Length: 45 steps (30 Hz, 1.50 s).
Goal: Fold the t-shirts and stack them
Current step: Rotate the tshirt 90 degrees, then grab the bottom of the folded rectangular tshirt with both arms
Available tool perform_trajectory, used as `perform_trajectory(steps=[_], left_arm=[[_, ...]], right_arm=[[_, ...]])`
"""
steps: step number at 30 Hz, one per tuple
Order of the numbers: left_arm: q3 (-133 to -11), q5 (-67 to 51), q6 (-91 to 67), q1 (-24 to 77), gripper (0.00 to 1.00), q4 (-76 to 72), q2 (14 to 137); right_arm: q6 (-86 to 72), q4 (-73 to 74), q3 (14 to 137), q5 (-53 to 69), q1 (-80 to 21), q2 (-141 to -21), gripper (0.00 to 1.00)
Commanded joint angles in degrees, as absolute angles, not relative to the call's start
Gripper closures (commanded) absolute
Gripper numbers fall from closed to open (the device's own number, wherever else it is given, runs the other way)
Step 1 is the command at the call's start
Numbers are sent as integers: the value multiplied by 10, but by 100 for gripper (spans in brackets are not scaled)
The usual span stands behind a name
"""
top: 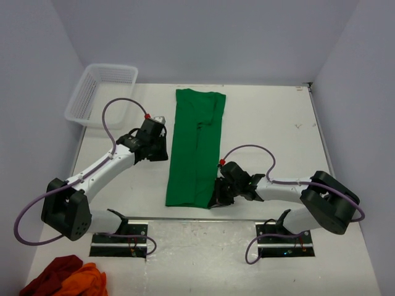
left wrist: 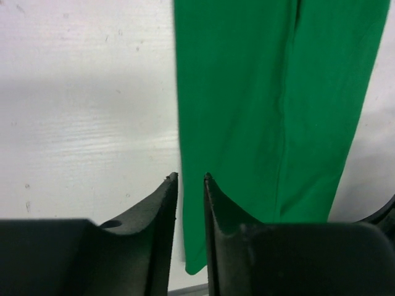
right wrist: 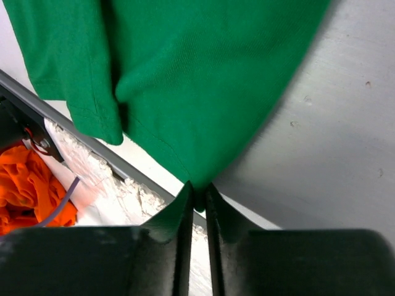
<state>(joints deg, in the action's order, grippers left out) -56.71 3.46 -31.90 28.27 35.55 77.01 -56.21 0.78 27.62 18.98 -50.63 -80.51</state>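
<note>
Shirt [top: 196, 145]: laid lengthwise mid-table, folded into a long narrow green strip; one end is set toward the far edge, the other near the arm bases.
Left gripper [left wrist: 190, 180]: held at the strip's left edge, about halfway along; the fingers are kept narrowly parted, and no cloth is seen caught between them.
Right gripper [right wrist: 197, 189]: placed at the strip's near right corner; the fingers are pressed almost together, and the shirt's corner is pinched and drawn up into the tips.
Table [top: 265, 123]: white; the shirt is borne on it.
Basket [top: 86, 102]: white mesh, set at the far left corner, well apart from the shirt.
Cloths [top: 65, 277]: dark red and orange, heaped off the table's near left.
</note>
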Motion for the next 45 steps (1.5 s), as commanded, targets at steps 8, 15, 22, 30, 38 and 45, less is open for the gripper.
perform_trajectory(steps=[8,15,22,30,38,45], left_arm=[[-478,-41,-330,284,65,360,706],[-415,-81,-360,290,60,363,648],[-375,-97,-385,300,59,366,635],[-349,-80,-415,316,55,375,620],[-323,-84,-431,332,60,377,637],[-293,-87,-457,366,61,374,622]], right_arm=[[-556,31,288,153,-512,-790,100],[-552,26,300,160,-518,-802,100],[-558,30,323,168,-534,-824,100],[-560,62,330,149,-543,-797,100],[-562,76,330,136,-542,-787,100],[-564,82,330,132,-542,-780,100]])
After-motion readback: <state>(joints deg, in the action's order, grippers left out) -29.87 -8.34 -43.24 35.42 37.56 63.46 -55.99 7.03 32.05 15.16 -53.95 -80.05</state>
